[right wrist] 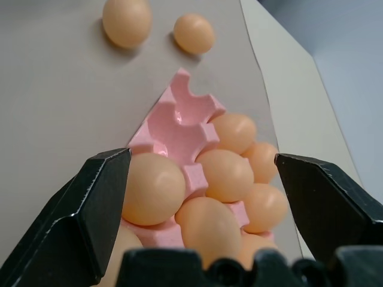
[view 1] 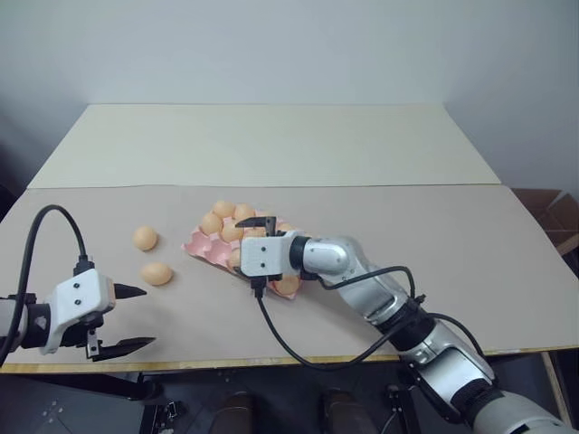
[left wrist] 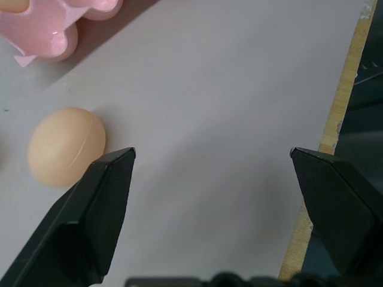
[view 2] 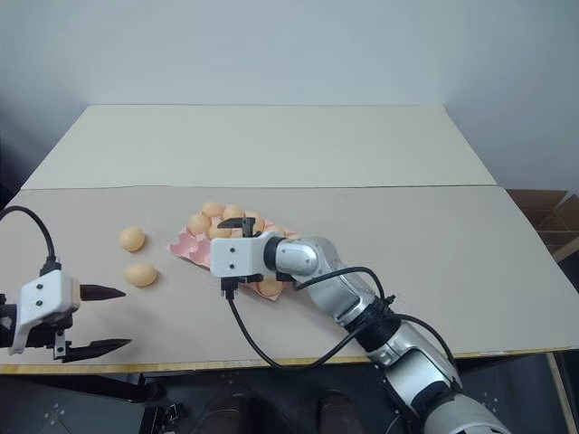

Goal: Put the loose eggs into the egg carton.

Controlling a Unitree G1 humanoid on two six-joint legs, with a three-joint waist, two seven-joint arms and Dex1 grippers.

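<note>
Eggs fill pink egg carton (two loose eggs remain).

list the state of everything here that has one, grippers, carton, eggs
left gripper: open, empty, hovering near the table's front edge
right gripper: open, over the egg carton, holding nothing
egg carton: lying flat on the table, mostly filled, at least one corner cup bare
eggs in the carton: seated in their cups
two loose eggs: lying on the table beside the carton, apart from each other
</note>
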